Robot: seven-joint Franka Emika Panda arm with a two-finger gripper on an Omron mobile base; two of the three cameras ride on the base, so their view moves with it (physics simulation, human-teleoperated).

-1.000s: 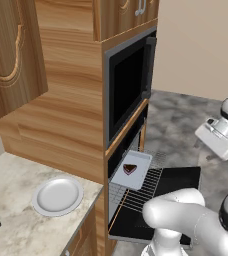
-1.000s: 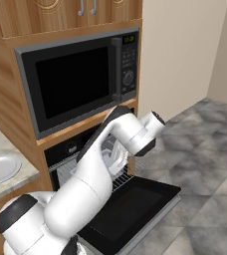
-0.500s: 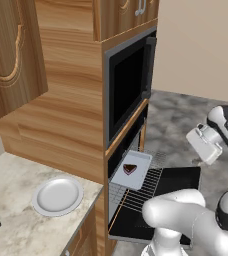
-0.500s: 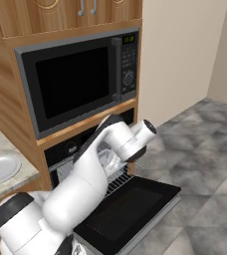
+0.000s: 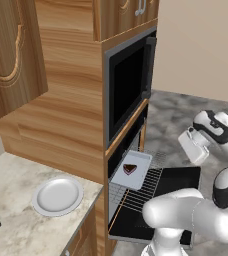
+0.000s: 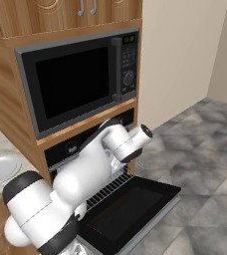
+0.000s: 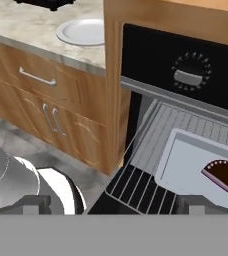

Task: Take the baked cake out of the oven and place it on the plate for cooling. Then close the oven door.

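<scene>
One cake slice sits on the grey tray, on the pulled-out wire rack above the dropped oven door. I hold the gripper off to the side, fingers spread, empty. Plate waits on the counter.

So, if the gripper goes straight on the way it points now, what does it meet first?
Probably the left edge of the pulled-out wire rack, beside the flat grey tray; depth is unclear.
</scene>
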